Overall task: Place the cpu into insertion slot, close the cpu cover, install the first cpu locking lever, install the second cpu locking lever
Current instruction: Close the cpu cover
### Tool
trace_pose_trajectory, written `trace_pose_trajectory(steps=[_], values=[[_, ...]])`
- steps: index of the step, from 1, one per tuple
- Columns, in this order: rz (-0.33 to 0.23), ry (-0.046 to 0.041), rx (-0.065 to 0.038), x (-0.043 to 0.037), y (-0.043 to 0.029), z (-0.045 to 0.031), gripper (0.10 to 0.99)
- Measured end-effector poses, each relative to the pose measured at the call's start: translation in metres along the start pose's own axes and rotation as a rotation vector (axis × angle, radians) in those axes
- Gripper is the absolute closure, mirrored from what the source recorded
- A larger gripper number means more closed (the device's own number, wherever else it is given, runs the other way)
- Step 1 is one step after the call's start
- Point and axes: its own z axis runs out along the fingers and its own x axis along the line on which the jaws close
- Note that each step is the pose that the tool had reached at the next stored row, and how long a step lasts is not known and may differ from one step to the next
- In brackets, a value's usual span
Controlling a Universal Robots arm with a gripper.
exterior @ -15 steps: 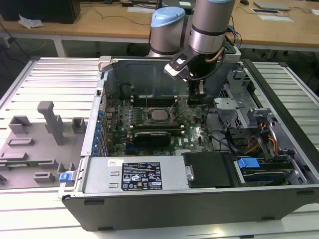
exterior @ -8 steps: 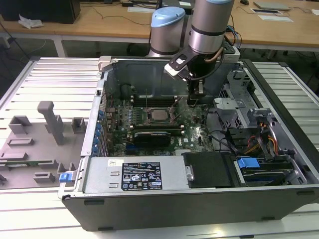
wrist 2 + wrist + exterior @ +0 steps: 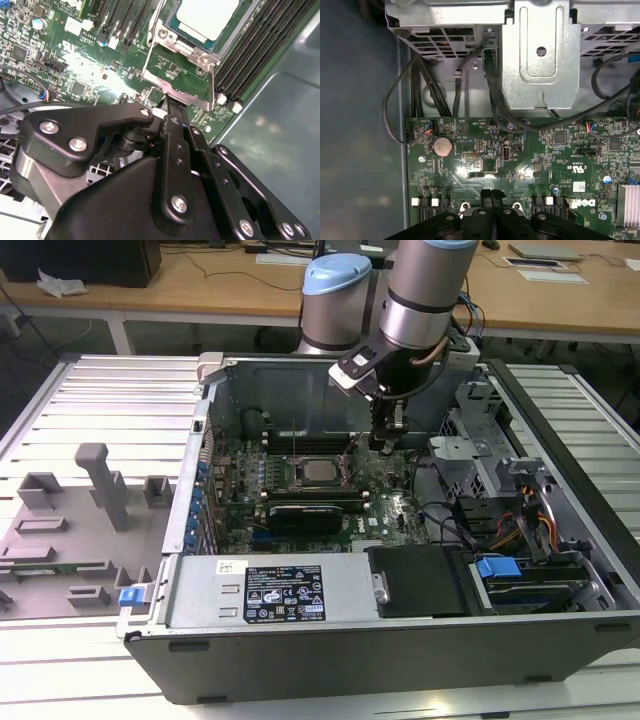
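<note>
The cpu (image 3: 320,472) (image 3: 207,17), a flat silver square, lies in the insertion slot (image 3: 300,483) (image 3: 161,34) on the green board inside the open computer case. The cpu cover (image 3: 155,80), a thin silver frame, is swung open off the slot toward my gripper, and green board shows through its window. My gripper (image 3: 385,448) (image 3: 170,102) (image 3: 491,194) hangs low at the slot's side toward the exterior view's right. Its black fingers (image 3: 486,196) are pressed together, with the tip right at the cover's free edge. I see nothing held between them.
Long black memory slots (image 3: 250,55) flank the socket. A black card (image 3: 310,508) lies in front of it. The power supply (image 3: 270,595), a metal drive cage (image 3: 540,55) and loose cables (image 3: 450,525) crowd the case. Grey fixtures (image 3: 100,485) stand on the table at the exterior view's left.
</note>
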Motion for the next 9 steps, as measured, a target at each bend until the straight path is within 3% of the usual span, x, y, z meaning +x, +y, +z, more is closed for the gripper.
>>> trace_pose_trajectory(steps=[9], values=[[0.000,-0.0002,-0.006,0.0036,-0.0187,0.0010,0.980]])
